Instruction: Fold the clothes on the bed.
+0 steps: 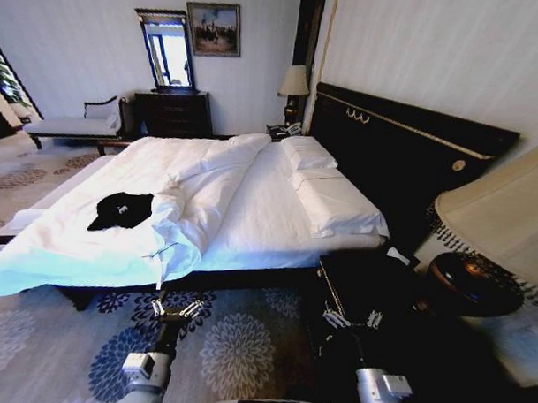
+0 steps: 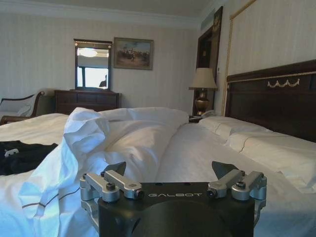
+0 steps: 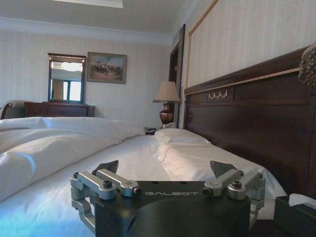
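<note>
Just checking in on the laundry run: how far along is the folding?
Nothing folded yet: the black T-shirt lies crumpled on the bed. Neither the left gripper nor the right gripper holds anything; both are open beside the bed. All folding remains.

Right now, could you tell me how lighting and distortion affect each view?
Head view: wide-angle bending curves the bed; the black T-shirt is a dark patch with a small white mark. Left wrist view: duvet unevenly lit, mirror bright. Right wrist view: headboard dark against the white sheets.
</note>
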`<state>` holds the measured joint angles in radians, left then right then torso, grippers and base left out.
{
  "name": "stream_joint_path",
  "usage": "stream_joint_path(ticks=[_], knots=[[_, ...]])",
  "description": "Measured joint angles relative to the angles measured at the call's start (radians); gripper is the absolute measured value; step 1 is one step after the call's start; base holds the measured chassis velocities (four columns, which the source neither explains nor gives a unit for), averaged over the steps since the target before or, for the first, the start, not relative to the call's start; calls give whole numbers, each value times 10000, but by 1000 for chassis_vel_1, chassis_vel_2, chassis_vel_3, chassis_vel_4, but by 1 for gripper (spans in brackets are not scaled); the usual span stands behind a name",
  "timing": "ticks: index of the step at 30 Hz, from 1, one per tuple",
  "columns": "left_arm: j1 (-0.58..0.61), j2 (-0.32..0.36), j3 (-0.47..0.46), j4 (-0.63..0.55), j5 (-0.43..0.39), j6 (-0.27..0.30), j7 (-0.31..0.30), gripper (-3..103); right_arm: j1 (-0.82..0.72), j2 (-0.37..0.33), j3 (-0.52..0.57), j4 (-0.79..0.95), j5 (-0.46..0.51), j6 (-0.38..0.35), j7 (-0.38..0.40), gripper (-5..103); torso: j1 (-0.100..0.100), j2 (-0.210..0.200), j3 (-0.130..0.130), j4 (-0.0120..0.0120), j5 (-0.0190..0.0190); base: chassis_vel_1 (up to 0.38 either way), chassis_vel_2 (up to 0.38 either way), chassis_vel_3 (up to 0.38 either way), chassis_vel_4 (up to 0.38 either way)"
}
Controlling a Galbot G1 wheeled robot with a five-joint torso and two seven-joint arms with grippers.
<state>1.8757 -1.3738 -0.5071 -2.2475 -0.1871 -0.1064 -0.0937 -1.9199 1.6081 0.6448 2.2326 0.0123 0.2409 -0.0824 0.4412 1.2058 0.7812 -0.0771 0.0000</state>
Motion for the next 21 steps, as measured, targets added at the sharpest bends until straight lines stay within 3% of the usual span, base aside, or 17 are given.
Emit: stream_joint_path(ticks=[21], knots=[[-135, 5, -128, 64, 37, 15, 13, 100, -12, 0, 7, -29, -3, 19, 13, 100, 0, 0, 0, 0, 0, -66, 66, 61, -62]])
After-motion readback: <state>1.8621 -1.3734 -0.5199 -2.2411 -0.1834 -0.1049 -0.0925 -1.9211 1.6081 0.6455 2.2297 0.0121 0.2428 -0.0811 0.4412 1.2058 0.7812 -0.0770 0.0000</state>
